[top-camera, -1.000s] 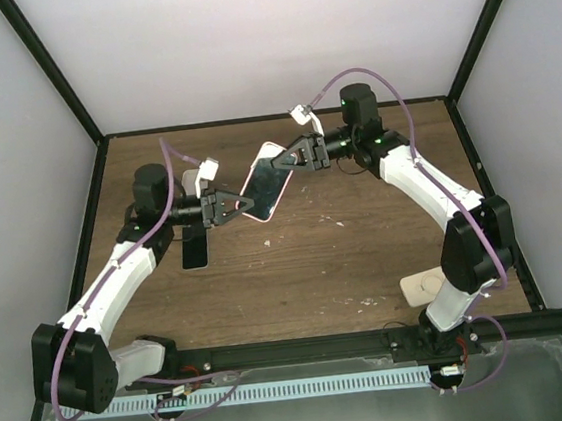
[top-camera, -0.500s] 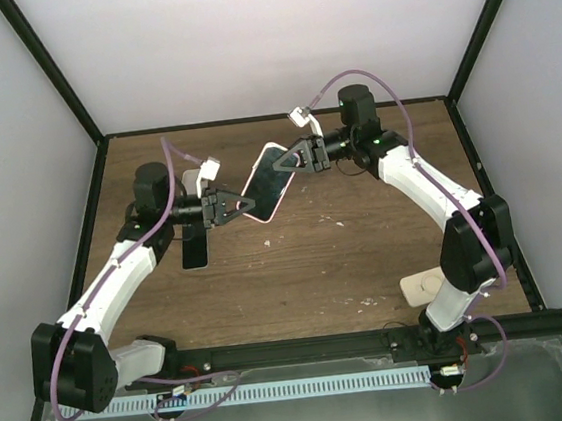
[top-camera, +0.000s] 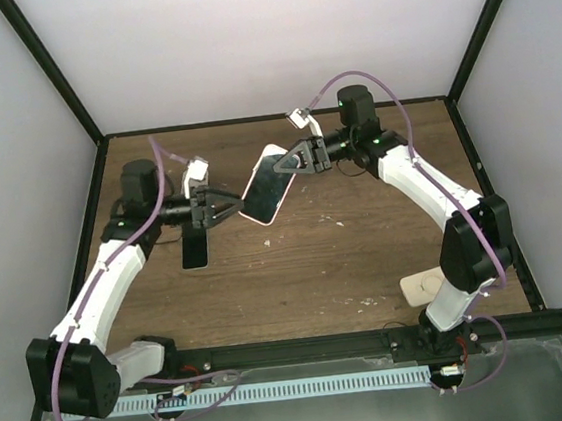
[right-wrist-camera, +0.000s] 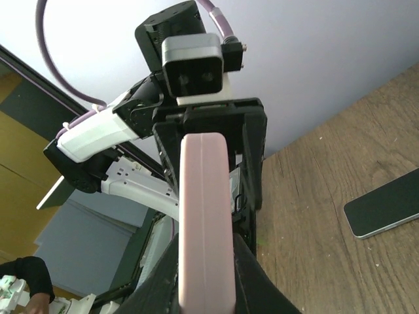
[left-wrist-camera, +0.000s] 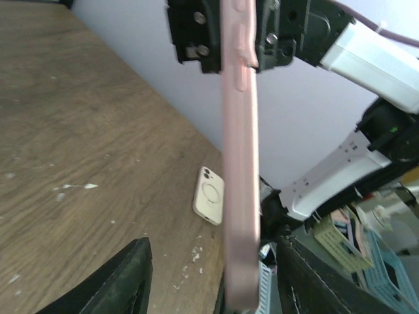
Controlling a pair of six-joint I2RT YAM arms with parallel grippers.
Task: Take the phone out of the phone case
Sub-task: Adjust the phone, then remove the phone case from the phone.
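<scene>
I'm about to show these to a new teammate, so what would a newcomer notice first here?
A pink phone case hangs in mid-air over the table, clamped at its far end by the right gripper. The left gripper faces its near end, jaws open. A black phone lies flat under the left arm, and a cream case by the right arm's base.

The left arm [top-camera: 107,279] and right arm [top-camera: 419,181] wear white shells between chunky black joints. A purple cable [top-camera: 394,93] loops along each. The left gripper [top-camera: 234,207] and right gripper [top-camera: 282,167] are black triangles, each topped by a white camera box [top-camera: 299,118]. Silver screws [left-wrist-camera: 198,17] dot the right one's block, top centre of the left wrist view.
</scene>
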